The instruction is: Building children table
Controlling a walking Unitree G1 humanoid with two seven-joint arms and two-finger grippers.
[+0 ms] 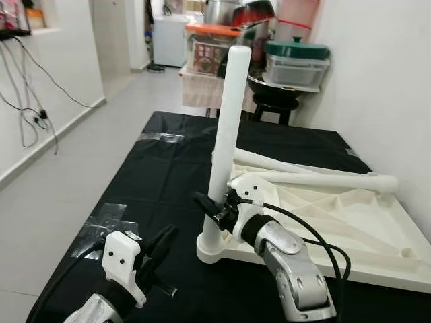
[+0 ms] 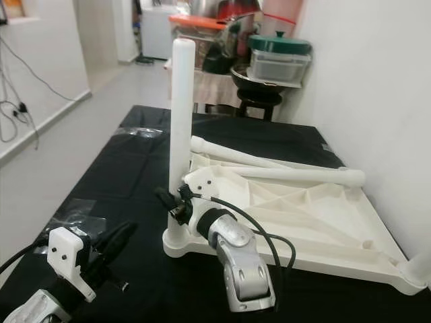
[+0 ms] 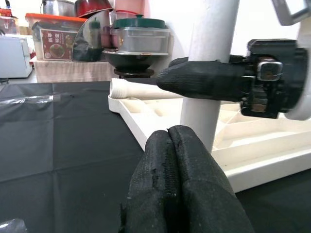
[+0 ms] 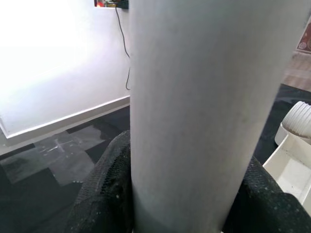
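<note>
Head views: on the black-covered bench (image 1: 168,175), a white upside-down tabletop (image 1: 350,229) lies to the right. An upright leg (image 1: 225,134) stands in its near-left corner, clasped low by the right gripper (image 1: 214,207). Two loose legs (image 1: 316,179) rest across the tabletop.

Left wrist view: the left gripper (image 3: 169,141), fingers pressed together on nothing, hovers just near of that leg.

Right wrist view: black fingers (image 4: 104,189) flank the leg.

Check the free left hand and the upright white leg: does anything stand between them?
Nothing visible does. The left hand hangs shut over bare black cloth, short of the upright leg, which the right hand grips low, near its tabletop corner socket.
</note>
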